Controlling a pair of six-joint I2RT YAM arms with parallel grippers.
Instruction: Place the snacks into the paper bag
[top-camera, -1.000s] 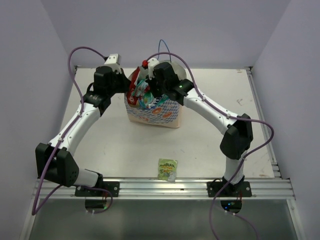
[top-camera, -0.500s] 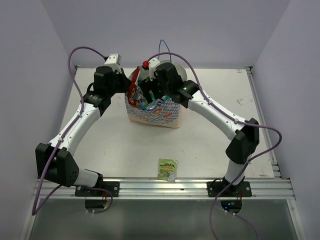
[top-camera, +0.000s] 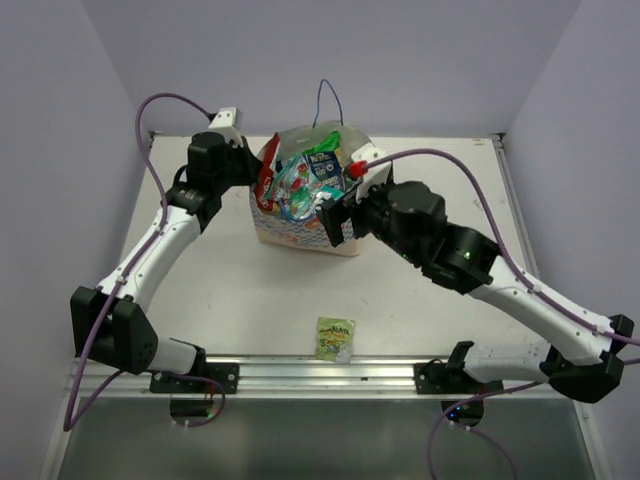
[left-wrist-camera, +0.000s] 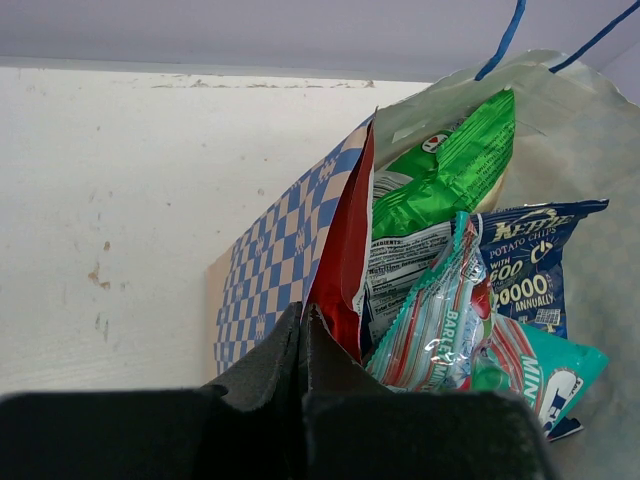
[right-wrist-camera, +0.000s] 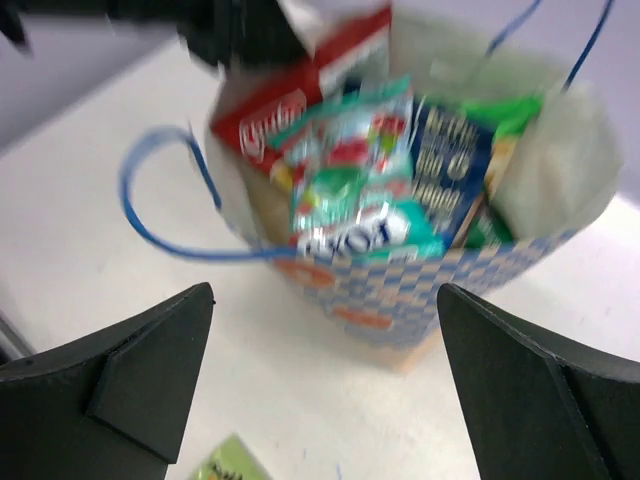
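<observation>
One snack is left outside: the sachet (top-camera: 335, 338) lies flat on the desk (top-camera: 230, 290) near its front edge, well apart from the bag (top-camera: 300, 236) and between the two arm bases.

The other packets stand in the bag, which is upright toward the back of the desk with its mouth open. In the left wrist view I can make out a red packet (left-wrist-camera: 340, 250) against the left wall, a green packet (left-wrist-camera: 450, 160) behind it, a blue packet (left-wrist-camera: 530, 260) and a striped candy packet (left-wrist-camera: 450, 320) in front. Whether the white printed panel between them is a fifth packet or the back of the green one I cannot tell.

The left gripper (left-wrist-camera: 303, 325) has its fingers pressed together at the bag's left rim, and they appear to pinch the paper wall, perhaps with the red packet's edge. That reads as holding the mouth open and steady.

The right gripper (right-wrist-camera: 325, 300) hangs just in front of the bag, above the desk. Its fingers are spread wide with nothing between them, and its view is blurred.

By my judgement the task is nearly done. What remains is for the free right arm to reach the sachet, pick it off the desk and drop it in. Being thin and flat, it may be awkward to lift.
</observation>
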